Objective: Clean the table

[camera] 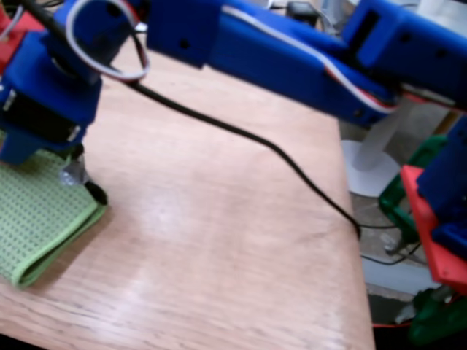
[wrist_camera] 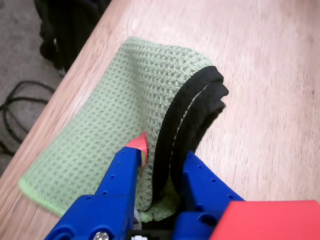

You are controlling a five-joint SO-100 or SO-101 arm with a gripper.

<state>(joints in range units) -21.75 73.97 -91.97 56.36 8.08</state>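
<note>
A green waffle-weave cloth (wrist_camera: 125, 105) with a black edge lies folded on the table (wrist_camera: 270, 100) near its edge. My blue gripper (wrist_camera: 167, 150) is shut on a raised fold of the cloth, with the black hem bunched between the jaws. One finger has a red tip (wrist_camera: 139, 144). In the fixed view the cloth (camera: 36, 211) sits at the left of the table (camera: 219, 233), and the gripper (camera: 75, 166) presses down on the cloth's right corner. The fingertips are partly hidden there by the arm.
A black cable (camera: 255, 142) runs across the tabletop and drops over its right edge. A white pedestal base (camera: 368, 168) and green parts (camera: 398, 193) stand beyond that edge. In the wrist view, cables (wrist_camera: 15, 110) and a black bag (wrist_camera: 70, 25) lie on the floor.
</note>
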